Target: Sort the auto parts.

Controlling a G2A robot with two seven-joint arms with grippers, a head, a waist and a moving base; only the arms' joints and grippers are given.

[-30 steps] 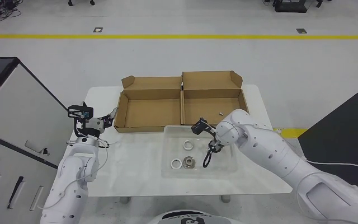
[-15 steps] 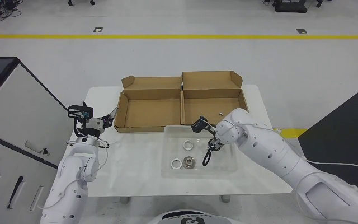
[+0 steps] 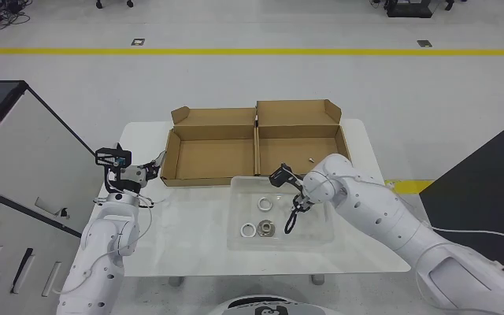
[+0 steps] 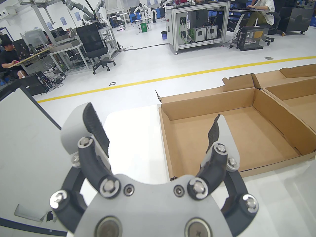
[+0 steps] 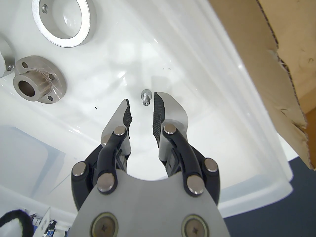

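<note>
Small steel bolt (image 5: 145,99) — light, hard, probably slick and apt to roll — wants a pinch across its shank; right gripper (image 3: 290,227), lower centre of the top view, stands narrowly parted, left gripper (image 4: 153,112) wide.

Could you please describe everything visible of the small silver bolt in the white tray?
The small silver metal bolt has a round head and a short threaded shank. It appears to stand on its head, shank up, on the floor of the white plastic tray, with bare tray all around it. The right end effector is open, with its fingertips flanking the bolt and not visibly touching it.
</note>
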